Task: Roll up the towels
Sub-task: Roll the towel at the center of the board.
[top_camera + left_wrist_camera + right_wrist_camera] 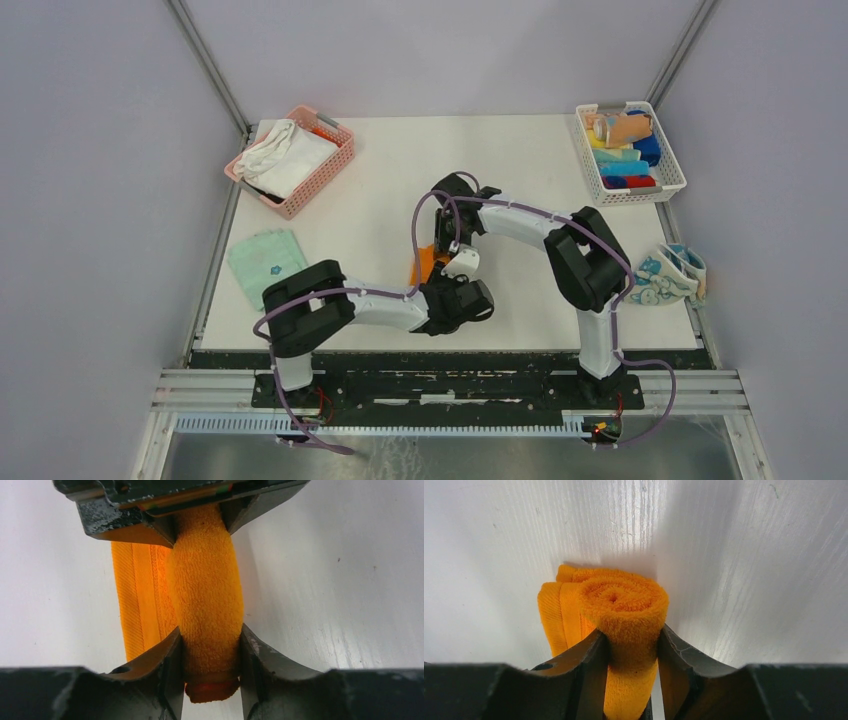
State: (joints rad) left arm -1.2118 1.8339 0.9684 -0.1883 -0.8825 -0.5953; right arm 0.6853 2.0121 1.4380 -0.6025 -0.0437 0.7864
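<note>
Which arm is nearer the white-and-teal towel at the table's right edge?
Right. The right arm has its elbow just beside the white-and-teal towel; the left arm stretches from the near left toward mid-table, well apart from it.

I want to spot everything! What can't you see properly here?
Top view: the orange towel is mostly hidden under the left arm and right arm.
Left wrist view: the right gripper hides the roll's far end.
Right wrist view: the bottom edge cuts off the roll's lower part.
White basket: contents too small to name.
</note>
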